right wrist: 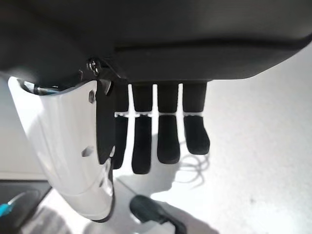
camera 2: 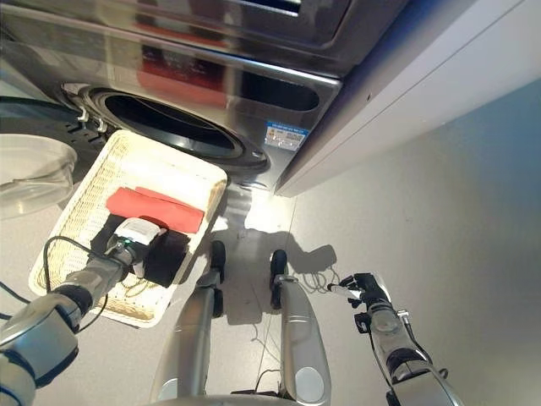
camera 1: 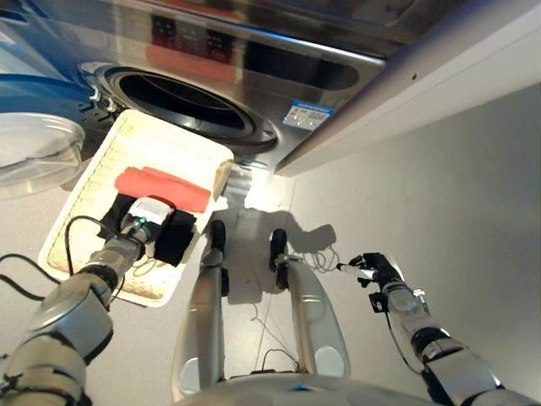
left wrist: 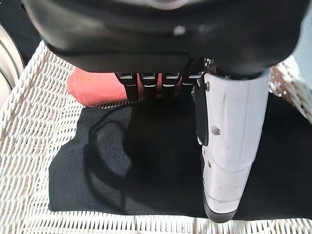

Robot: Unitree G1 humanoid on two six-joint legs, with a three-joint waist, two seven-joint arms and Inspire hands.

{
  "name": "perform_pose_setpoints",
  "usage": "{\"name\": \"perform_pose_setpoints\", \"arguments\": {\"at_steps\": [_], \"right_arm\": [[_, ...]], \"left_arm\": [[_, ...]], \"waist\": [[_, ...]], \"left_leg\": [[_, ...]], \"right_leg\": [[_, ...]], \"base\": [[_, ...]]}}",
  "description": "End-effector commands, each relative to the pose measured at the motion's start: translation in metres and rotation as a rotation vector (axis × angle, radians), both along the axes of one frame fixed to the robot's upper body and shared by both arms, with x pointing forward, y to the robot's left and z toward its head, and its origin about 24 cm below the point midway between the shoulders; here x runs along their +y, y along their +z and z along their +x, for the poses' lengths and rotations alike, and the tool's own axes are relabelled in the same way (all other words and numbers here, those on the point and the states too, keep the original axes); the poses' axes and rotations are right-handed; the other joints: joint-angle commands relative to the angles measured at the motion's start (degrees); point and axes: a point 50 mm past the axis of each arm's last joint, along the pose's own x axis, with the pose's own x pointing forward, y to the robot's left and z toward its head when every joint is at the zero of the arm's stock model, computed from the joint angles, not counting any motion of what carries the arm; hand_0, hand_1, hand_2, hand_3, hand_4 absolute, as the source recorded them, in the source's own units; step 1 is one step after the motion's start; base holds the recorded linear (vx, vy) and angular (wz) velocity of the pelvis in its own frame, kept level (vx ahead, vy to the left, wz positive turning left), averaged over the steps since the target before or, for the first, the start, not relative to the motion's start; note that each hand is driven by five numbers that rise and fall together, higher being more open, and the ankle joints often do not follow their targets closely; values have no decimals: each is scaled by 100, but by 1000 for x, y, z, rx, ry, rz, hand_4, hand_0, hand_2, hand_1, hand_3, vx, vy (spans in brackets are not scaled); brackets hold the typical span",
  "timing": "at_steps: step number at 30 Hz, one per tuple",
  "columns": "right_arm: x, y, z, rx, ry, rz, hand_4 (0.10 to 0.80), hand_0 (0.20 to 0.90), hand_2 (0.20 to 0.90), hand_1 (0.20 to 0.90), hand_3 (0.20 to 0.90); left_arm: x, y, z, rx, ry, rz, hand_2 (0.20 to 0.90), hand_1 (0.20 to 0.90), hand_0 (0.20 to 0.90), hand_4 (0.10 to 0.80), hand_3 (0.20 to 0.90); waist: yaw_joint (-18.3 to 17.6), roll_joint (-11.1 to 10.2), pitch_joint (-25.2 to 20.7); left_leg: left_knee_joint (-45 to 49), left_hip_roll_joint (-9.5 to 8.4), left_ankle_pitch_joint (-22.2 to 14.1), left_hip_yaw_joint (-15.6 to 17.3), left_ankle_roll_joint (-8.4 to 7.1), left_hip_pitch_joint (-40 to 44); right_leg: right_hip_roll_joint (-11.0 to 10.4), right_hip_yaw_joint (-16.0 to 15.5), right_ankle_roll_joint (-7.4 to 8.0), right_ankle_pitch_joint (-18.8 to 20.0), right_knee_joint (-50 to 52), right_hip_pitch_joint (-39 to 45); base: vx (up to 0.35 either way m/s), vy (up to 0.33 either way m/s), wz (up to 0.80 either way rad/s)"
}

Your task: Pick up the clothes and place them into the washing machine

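Observation:
A shallow white wicker basket (camera 1: 84, 182) stands in front of the washing machine's open drum (camera 1: 182, 101). In it lie a folded red cloth (camera 1: 165, 188) and a folded black cloth (camera 1: 175, 237). My left hand (camera 1: 150, 213) is in the basket, over the black cloth. In the left wrist view its fingers (left wrist: 148, 85) reach down to the seam between the red cloth (left wrist: 97, 85) and the black cloth (left wrist: 122, 175). Its white-covered thumb (left wrist: 229, 156) lies straight above the black cloth. My right hand (camera 1: 376, 271) hangs open and empty over the floor, fingers (right wrist: 168, 131) relaxed.
The machine's round clear door (camera 1: 34, 148) stands open to the left of the basket. A white cabinet (camera 1: 439, 76) runs along the right of the machine. Grey floor (camera 1: 456, 194) spreads to the right.

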Motion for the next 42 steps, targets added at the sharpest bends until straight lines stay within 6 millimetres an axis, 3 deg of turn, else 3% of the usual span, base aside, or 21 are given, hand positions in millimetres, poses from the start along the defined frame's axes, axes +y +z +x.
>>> {"name": "perform_pose_setpoints", "arguments": {"at_steps": [1, 3, 4, 5, 7, 13, 14, 15, 17, 19, 27, 28, 31, 32, 33, 34, 35, 36, 39, 40, 42], "right_arm": [[-24, 2, -16, -11, -64, -47, 800, 900, 900, 900, 900], [-23, 4, -13, -23, -64, -44, 800, 900, 900, 900, 900], [-23, 6, -10, -30, -61, -43, 800, 900, 900, 900, 900], [-22, 7, -7, -37, -61, -42, 800, 900, 900, 900, 900], [-20, 8, -5, -43, -59, -35, 800, 900, 900, 900, 900], [-13, 10, 2, -62, -49, -15, 800, 900, 900, 900, 900], [-13, 9, 2, -60, -49, -16, 800, 900, 900, 900, 900], [-11, -18, -39, 58, -61, -74, 800, 900, 900, 900, 900], [0, -3, -9, -22, -9, -71, 800, 900, 900, 900, 900], [8, 0, 0, -41, 5, -56, 800, 900, 900, 900, 900], [13, -1, 2, -28, 26, -55, 800, 900, 900, 900, 900], [2, -11, -20, 28, 19, -24, 800, 900, 900, 900, 900], [0, -3, -17, -21, 46, -13, 800, 900, 900, 900, 900], [-9, -8, -32, 16, 28, -20, 800, 900, 900, 900, 900], [-10, -5, -34, -16, 24, -1, 800, 900, 900, 900, 900], [-13, -13, -48, 38, 20, 20, 800, 900, 900, 900, 900], [-11, -12, -52, 24, 27, 30, 800, 900, 900, 900, 900], [-11, -12, -52, 24, 27, 30, 800, 900, 900, 900, 900], [-10, -12, -56, 21, 24, 45, 800, 900, 900, 900, 900], [-11, -12, -64, 24, 27, 51, 800, 900, 900, 900, 900], [-21, -20, -81, 88, -11, 24, 800, 900, 900, 900, 900]], "left_arm": [[36, 16, -7, -54, 108, 64, 900, 900, 900, 800, 900], [37, 21, -3, -63, 111, 74, 900, 900, 900, 800, 900], [36, 24, -1, -65, 110, 78, 645, 645, 645, 618, 645], [37, 26, 0, -69, 116, 79, 472, 472, 472, 494, 472], [38, 28, 2, -69, 127, 79, 200, 200, 200, 300, 200], [35, 19, -2, -39, 152, 64, 200, 200, 200, 300, 200], [35, 18, -2, -37, 152, 64, 200, 200, 200, 300, 200], [29, 0, -14, -24, 156, 5, 200, 200, 200, 300, 200], [25, -2, -13, -19, 138, 25, 200, 200, 200, 300, 200], [22, 0, -9, -33, 146, 23, 200, 200, 200, 300, 200], [29, -8, -19, -62, 284, -90, 200, 200, 200, 300, 200], [39, -9, -26, -64, 321, -98, 200, 200, 200, 300, 200], [47, -4, -27, -129, 435, -240, 200, 200, 200, 300, 200], [55, -5, -35, -145, 487, -270, 200, 200, 200, 300, 200], [57, 1, -31, -221, 561, -400, 200, 200, 200, 300, 200], [64, -3, -40, -209, 608, -431, 200, 200, 200, 300, 200], [68, 9, -34, -312, 648, -536, 200, 200, 200, 300, 200], [68, 9, -34, -312, 648, -536, 200, 200, 200, 300, 200], [75, 24, -29, -447, 735, -778, 200, 200, 200, 300, 200], [75, 30, -28, -550, 773, -1023, 200, 200, 200, 300, 200], [73, 28, -35, -664, 825, -1322, 200, 200, 200, 300, 200]], "waist": [[-61, 73, -141], [-82, 54, -97], [-91, 43, -79], [-94, 37, -62], [-109, 3, -21], [-155, -89, 39], [-137, -71, 19], [-173, -25, 44], [-141, 24, 18], [-125, 42, -27], [-95, 66, -133], [-140, 40, -153], [-177, -34, -186], [-197, -63, -212], [-197, -81, -227], [-191, -71, -270], [-210, -108, -258], [-214, -108, -259], [-207, -110, -274], [-187, -107, -251], [-156, -103, -225]], "left_leg": [[877, 50, -565, -48, -306, -527], [905, 61, -560, -56, -301, -613], [932, 64, -556, -60, -300, -669], [942, 57, -549, -68, -293, -700], [986, 63, -545, -92, -279, -762], [976, 51, -542, -112, -220, -773], [1035, 70, -771, -138, -230, -699], [938, 45, -544, -66, -201, -730], [837, 16, -527, -65, -208, -682], [716, -5, -497, -52, -214, -583], [303, -54, -369, -30, -238, -190], [236, -40, -347, -11, -248, -121], [127, -42, -295, -1, -274, -17], [58, -24, -273, 12, -282, 44], [-7, -30, -241, 21, -289, 79], [-17, 9, -423, 20, -316, 202], [-106, -25, -196, 37, -311, 168], [-110, -26, -193, 35, -311, 170], [-289, -34, -104, 39, -343, 289], [-389, -40, -59, 27, -348, 358], [-439, -42, -33, 15, -354, 404]], "right_leg": [[87, 95, 213, 732, -854, 155], [97, 94, 209, 740, -831, 71], [92, 90, 207, 743, -818, 32], [101, 87, 205, 751, -808, 4], [104, 83, 204, 779, -794, -45], [129, 125, 223, 854, -849, -71], [158, 153, 255, 680, -793, -7], [117, 174, 233, 872, -875, -54], [108, 170, 227, 862, -970, 2], [122, 179, 223, 870, -1037, 70], [132, 244, 239, 996, -1383, 395], [150, 260, 244, 1018, -1420, 426], [163, 287, 243, 1078, -1546, 540], [175, 305, 250, 1103, -1597, 575], [170, 301, 255, 1129, -1662, 612], [210, 330, 285, 1003, -1674, 728], [173, 313, 266, 1163, -1759, 698], [171, 312, 266, 1163, -1760, 699], [173, 305, 277, 1213, -1918, 845], [162, 295, 286, 1247, -1990, 911], [145, 278, 294, 1284, -2050, 959]], "base": [[-53, 1, -6], [-51, -2, -4], [-40, -5, 0], [-35, 0, 2], [-31, 8, -1], [11, 20, -4], [6, 91, -4], [-4, 94, -4], [-53, 62, -19], [27, 22, -20], [13, 10, -4], [0, 0, 0], [11, -5, 0], [24, 1, -4], [131, -4, -7], [30, -5, -8], [21, -4, -10], [-69, -29, -8], [27, -39, -5], [17, -33, 1], [28, -41, 1]]}}
